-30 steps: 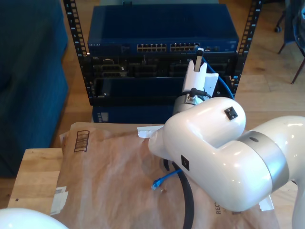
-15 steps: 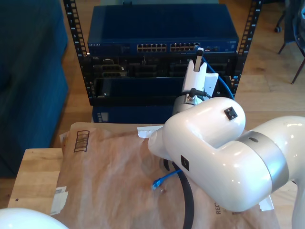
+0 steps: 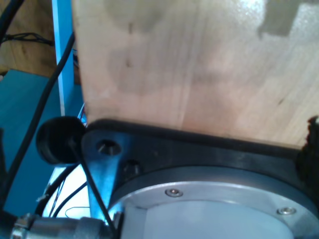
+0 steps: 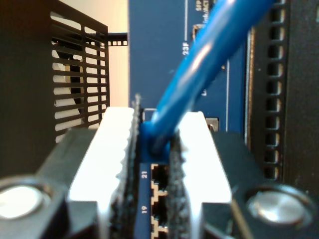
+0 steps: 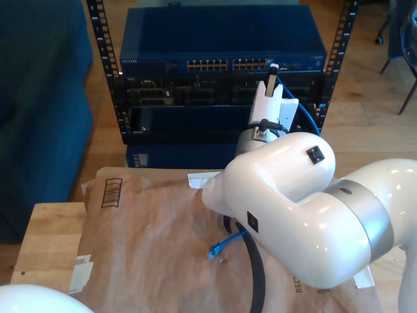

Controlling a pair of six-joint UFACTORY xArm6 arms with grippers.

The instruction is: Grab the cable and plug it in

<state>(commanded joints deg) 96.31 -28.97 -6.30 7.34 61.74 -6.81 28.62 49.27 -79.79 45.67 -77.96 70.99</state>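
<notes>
My second gripper point(image 4: 155, 134) is shut on the plug end point(image 4: 149, 142) of the bright-blue cable point(image 4: 209, 55), with the white fingers point(image 4: 117, 144) pressed on both sides. The plug sits right against the port row point(image 4: 158, 181) of the blue network switch point(image 5: 163, 65), by the ports marked 19 and 21. Whether it is seated in a port is hidden. In the exterior view my second gripper point(image 5: 273, 70) is at the right end of the switch's ports. The cable point(image 5: 311, 120) loops down behind the arm. Its other plug point(image 5: 217, 248) lies on the brown paper.
The switch sits in a black rack point(image 5: 114, 98) above other dark units. Brown paper point(image 5: 150, 228) covers a wooden table point(image 5: 49, 241). A thick black robot cable point(image 5: 257, 274) runs over the paper. A white arm part point(image 5: 32, 301) shows at the exterior view's bottom left. A blue sofa point(image 5: 39, 98) stands at that view's left.
</notes>
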